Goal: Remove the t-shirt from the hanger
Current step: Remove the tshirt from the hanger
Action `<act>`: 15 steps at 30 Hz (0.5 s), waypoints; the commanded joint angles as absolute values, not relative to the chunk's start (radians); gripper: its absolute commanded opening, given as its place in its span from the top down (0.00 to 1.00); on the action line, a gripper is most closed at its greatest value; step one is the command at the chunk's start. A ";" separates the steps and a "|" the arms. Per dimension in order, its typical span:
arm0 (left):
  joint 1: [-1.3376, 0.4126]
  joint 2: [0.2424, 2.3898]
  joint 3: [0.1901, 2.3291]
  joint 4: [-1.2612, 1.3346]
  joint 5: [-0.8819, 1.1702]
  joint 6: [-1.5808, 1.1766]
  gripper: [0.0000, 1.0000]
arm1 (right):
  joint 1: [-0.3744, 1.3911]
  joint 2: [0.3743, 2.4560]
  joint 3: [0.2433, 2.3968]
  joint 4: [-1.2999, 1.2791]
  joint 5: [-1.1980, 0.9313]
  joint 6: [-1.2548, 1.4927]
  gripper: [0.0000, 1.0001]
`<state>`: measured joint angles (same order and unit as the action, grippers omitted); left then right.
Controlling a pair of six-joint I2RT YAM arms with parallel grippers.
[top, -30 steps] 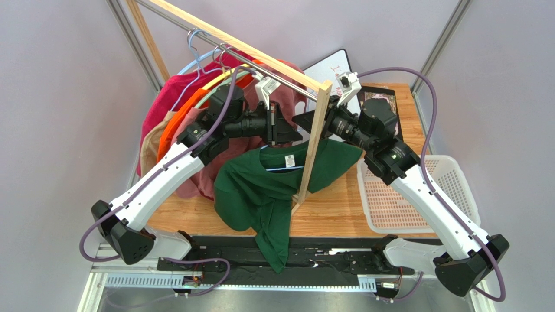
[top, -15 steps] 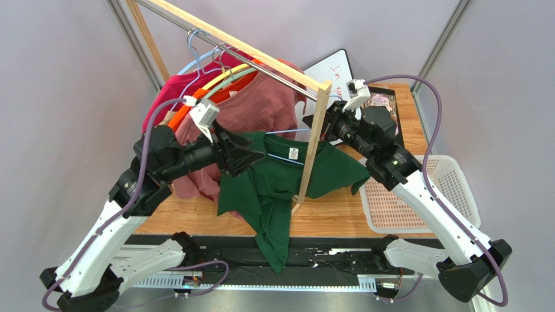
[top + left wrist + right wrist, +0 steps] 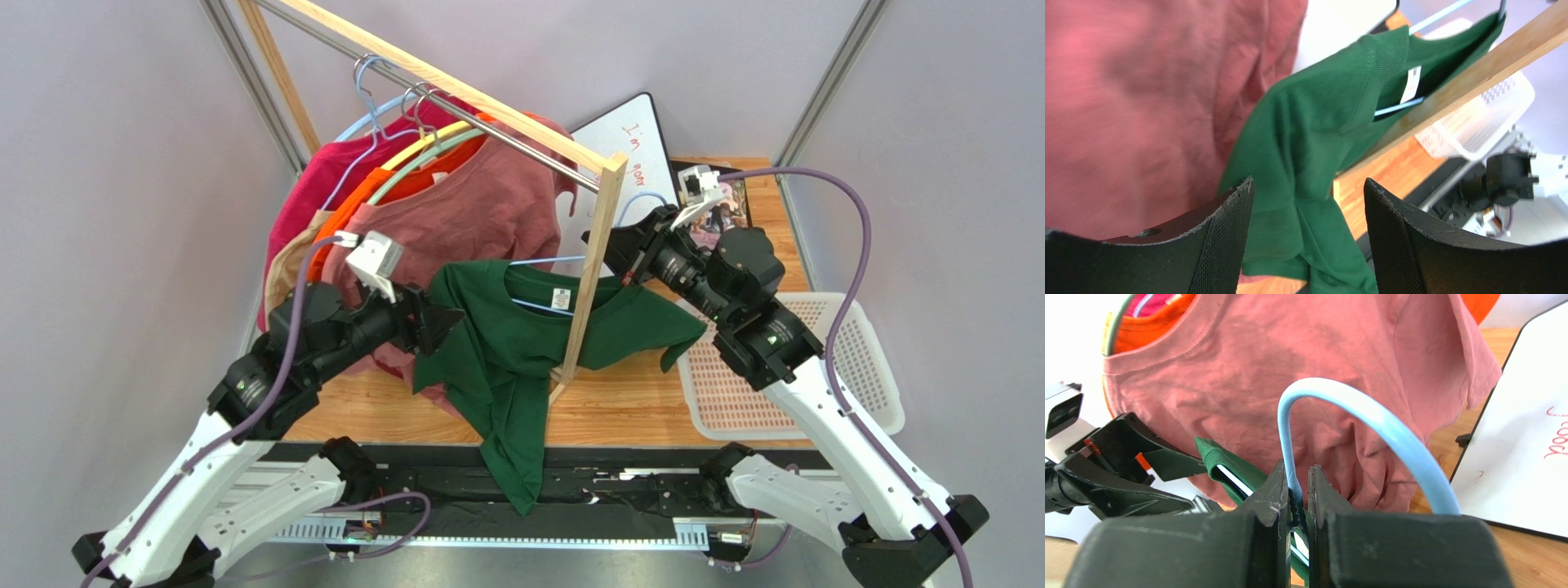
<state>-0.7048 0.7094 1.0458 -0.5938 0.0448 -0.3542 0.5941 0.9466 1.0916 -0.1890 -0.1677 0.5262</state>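
green t-shirt | hanger mostly hidden inside | right pincer clamps hook

Green t-shirt droops from hanger by wooden post; left claw beside sleeve, right claw at hanger.

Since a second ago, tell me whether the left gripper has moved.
Yes: the left gripper drew back left and toward the bases, away from the wooden post.

left gripper: jaws apart, arm drawn back | right gripper: clamped tight, wrist shifted slightly
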 commanded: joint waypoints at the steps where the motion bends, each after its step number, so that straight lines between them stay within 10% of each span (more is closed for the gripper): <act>1: -0.707 0.611 1.035 -0.548 -0.052 -0.341 0.29 | 0.592 0.907 1.085 -0.101 -0.195 0.534 1.00; 15: -0.706 0.669 1.008 -0.555 -0.047 -0.357 0.17 | 0.588 0.887 1.069 -0.072 -0.241 0.557 1.00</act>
<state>-0.7048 0.6422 1.0054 -0.5621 -0.0284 -0.3584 0.5900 0.9215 1.0607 -0.1448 -0.2024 0.5266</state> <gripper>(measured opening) 0.828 0.052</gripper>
